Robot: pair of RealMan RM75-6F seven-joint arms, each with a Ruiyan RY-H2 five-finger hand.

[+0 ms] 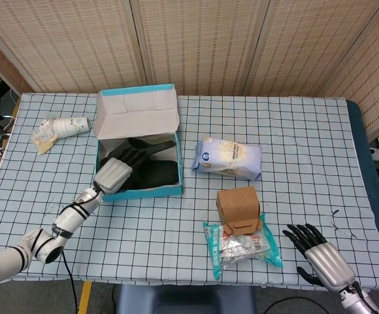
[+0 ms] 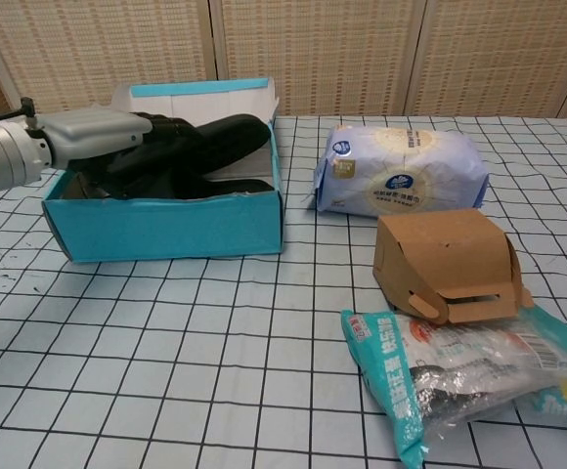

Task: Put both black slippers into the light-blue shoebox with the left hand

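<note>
- Inside the light-blue shoebox (image 1: 139,190), at the left of the surface (image 1: 176,235), one black slipper is seen lying on the box floor; the other is tilted up above the rim.
- The left hand (image 1: 119,169) is reached over the box's near-left wall, its fingers extended onto the upper slipper (image 2: 215,137) — whether it is gripped or merely touched cannot be told.
- The task is judged nearly done: no slipper is seen outside the box, and only lowering, release and withdrawal seem left.
- The right hand (image 1: 319,252) is rested at the near-right edge, fingers spread, nothing held.
- Beside the box a white bag (image 1: 229,157) is seen; nearer, a brown carton (image 1: 239,209) and a teal packet (image 1: 243,247) — none blocking.
- The raised lid (image 1: 138,113) is left open behind.
</note>
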